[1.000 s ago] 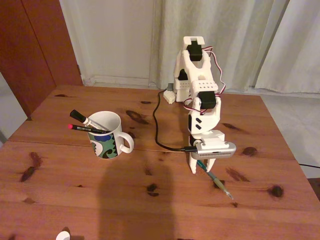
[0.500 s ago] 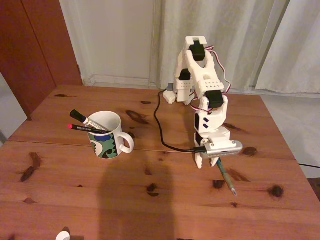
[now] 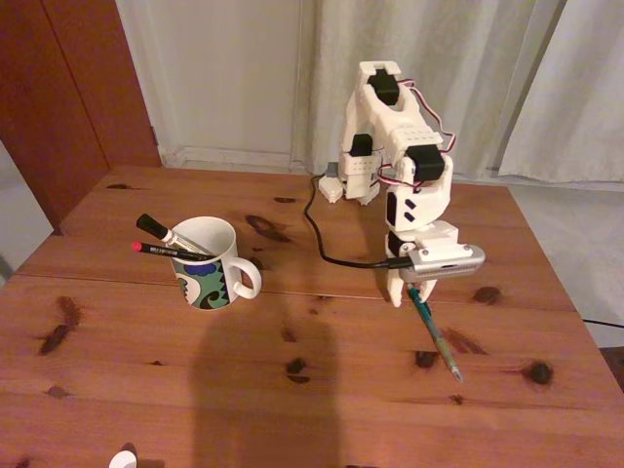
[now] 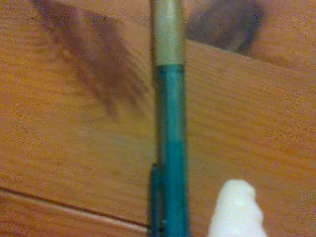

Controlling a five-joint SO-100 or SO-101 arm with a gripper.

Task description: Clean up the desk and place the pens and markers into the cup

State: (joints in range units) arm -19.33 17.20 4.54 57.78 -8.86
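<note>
In the fixed view my gripper (image 3: 405, 292) is part open over the upper end of the teal-green pen (image 3: 435, 337). The pen lies slanting on the desk, its clear tip toward the front right. In the wrist view the pen (image 4: 171, 148) runs straight up the frame beside one white fingertip (image 4: 237, 210), with desk wood (image 4: 74, 148) behind it. The cup (image 3: 208, 265) stands well to the left of the gripper, handle to the right. The white marker (image 3: 164, 232) and the black pen with the red tip (image 3: 161, 251) lean out of it to the left.
A black cable (image 3: 317, 244) loops over the desk from the arm's base to the gripper. A small white object (image 3: 123, 458) sits at the front edge. A dark shadow covers the front middle. The desk ends close to the right of the gripper.
The gripper has risen and shifted to the right, while the teal-green pen still lies on the desk. The cup and its pens stayed put.
</note>
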